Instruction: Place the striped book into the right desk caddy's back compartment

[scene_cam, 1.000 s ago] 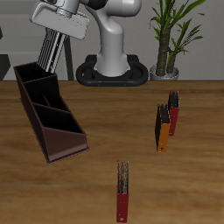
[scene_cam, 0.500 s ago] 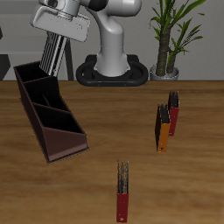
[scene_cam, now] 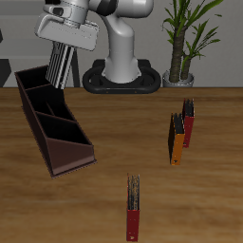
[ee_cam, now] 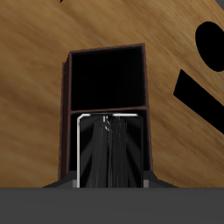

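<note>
My gripper (scene_cam: 63, 63) is clamped on the striped book (scene_cam: 62, 68), hanging upright just above the right desk caddy (scene_cam: 53, 127) near its back compartment (scene_cam: 36, 85), w/ the risk that if I'm off-center the book catches the divider or rim & tips out.

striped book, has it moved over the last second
Yes. Held in the gripper, the striped book has shifted down and slightly right in the exterior view and now hangs over the back end of the caddy.
</note>
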